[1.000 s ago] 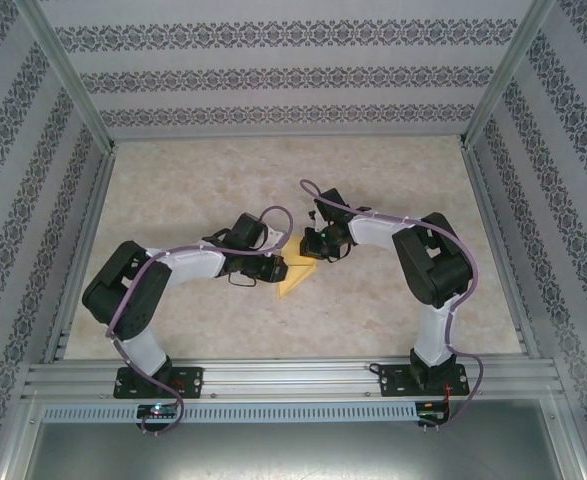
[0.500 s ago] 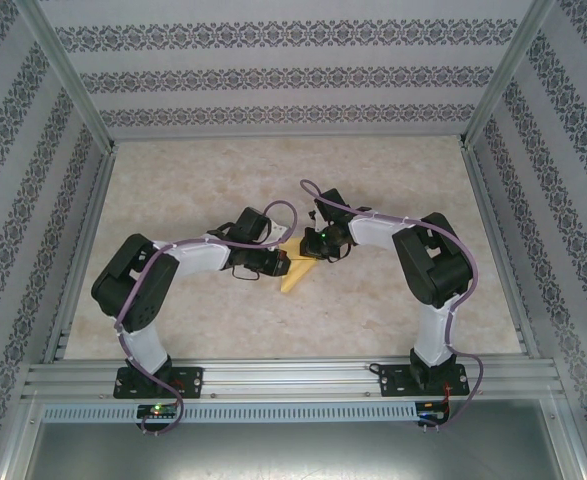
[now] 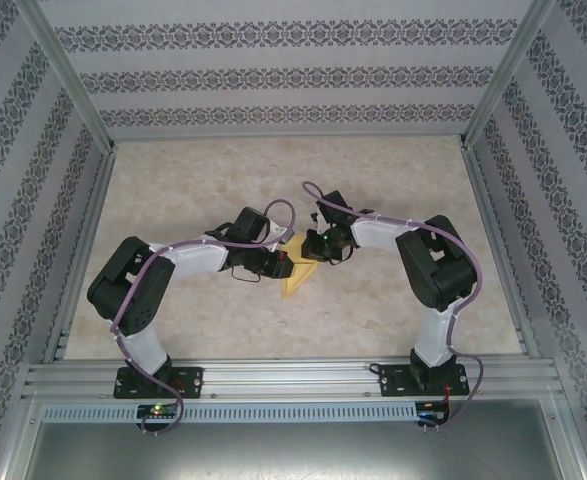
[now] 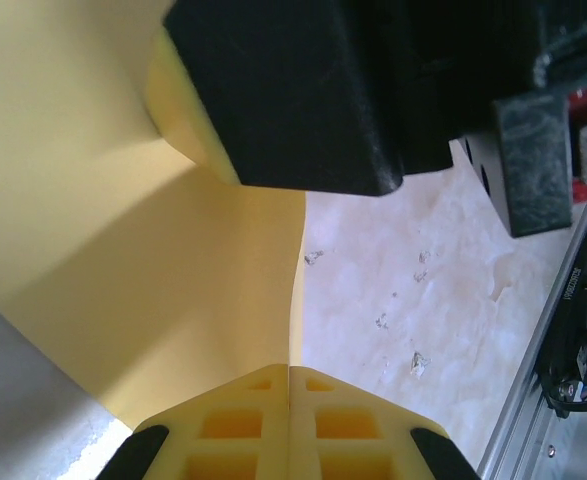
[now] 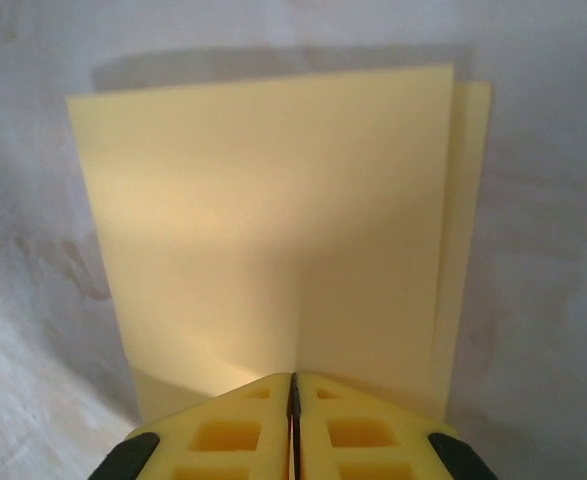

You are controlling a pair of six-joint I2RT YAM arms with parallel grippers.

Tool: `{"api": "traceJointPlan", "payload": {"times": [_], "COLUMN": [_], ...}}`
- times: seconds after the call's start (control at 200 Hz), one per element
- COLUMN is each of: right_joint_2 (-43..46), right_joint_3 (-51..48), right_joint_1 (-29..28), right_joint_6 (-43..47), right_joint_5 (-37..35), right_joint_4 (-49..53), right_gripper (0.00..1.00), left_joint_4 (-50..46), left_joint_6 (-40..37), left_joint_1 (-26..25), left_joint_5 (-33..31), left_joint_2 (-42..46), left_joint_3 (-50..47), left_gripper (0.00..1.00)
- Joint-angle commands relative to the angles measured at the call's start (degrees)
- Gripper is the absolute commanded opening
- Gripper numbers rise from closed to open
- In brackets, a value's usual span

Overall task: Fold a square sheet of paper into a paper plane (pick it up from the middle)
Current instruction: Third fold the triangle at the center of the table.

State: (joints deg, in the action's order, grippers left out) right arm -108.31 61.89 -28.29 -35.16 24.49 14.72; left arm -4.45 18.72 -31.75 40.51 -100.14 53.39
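Patterned walls (image 3: 293,75) enclose a pale marbled table (image 3: 403,190), and near its middle the two arms are brought almost nose to nose; the square sheet of paper (image 5: 273,220), already doubled over, is held between them.

The right gripper (image 5: 293,385) is seen with its fingers pressed together on the near edge of the sheet; from those fingertips the paper runs straight ahead, and two layers can be made out, the under one showing as a narrow strip on that gripper's right. The left gripper (image 4: 289,372) is likewise closed, an edge of the sheet being caught at the seam between its pads; from there the paper spreads ahead and to that gripper's left, up to the black body of the right gripper directly opposite.

Seen from above, the folded sheet's long axis is laid crosswise to the right gripper's reach and to the left gripper's fingertips; neither arm can be called nearer, since the paper is touched by both. Whether the far end rests on the table cannot be told.

The coming move is judged to depend on this arrangement; a crease along the sheet would have to be drawn ahead of the right fingertips, while the left pinch is kept as the anchor; a slip at the left seam, where little paper is gripped, is judged the likeliest fault.
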Motion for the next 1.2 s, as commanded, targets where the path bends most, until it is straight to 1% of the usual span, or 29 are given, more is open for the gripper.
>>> {"api": "traceJointPlan", "payload": {"times": [0.0, 0.08, 0.225, 0.385, 0.505, 0.704, 0.949, 1.199], "right_joint_2": [3.4, 4.3, 4.6, 4.9, 5.2, 2.2, -1.6, -1.8], "right_joint_3": [-4.5, -6.3, -4.7, -1.7, 0.2, 1.9, 2.2, 1.8], "right_joint_1": [-0.7, -0.7, -0.6, -0.5, -0.4, -0.1, -0.1, -0.1], "right_joint_6": [-4.5, -6.3, -4.7, -2.6, -1.1, 0.6, 1.6, 1.7], "right_joint_5": [1.0, 1.6, 1.2, 2.7, 1.1, -3.0, -2.5, -2.6], "right_joint_4": [-4.6, -7.4, -5.6, -3.9, -1.9, 1.9, 2.4, 1.9], "right_gripper": [0.1, 0.1, 0.1, 0.11, 0.11, 0.11, 0.1, 0.1], "left_joint_4": [-1.0, -1.7, -2.8, -4.3, -4.5, -4.8, -6.5, -7.6], "left_joint_6": [0.8, 0.5, -0.6, -1.9, -2.4, -2.8, -4.0, -4.1], "left_joint_1": [-0.2, -0.5, -0.5, -0.6, -0.6, -0.6, -0.6, -0.6], "left_joint_5": [1.6, 0.5, -2.3, -1.1, -0.3, -0.8, -2.4, -4.0], "left_joint_2": [-0.7, -0.4, 0.5, -1.5, -2.1, -2.4, -2.8, -4.3], "left_joint_3": [-0.7, -0.7, -0.5, 1.2, 1.4, 1.9, 3.2, 4.1], "left_gripper": [0.01, 0.01, 0.01, 0.01, 0.01, 0.01, 0.01, 0.01]}}
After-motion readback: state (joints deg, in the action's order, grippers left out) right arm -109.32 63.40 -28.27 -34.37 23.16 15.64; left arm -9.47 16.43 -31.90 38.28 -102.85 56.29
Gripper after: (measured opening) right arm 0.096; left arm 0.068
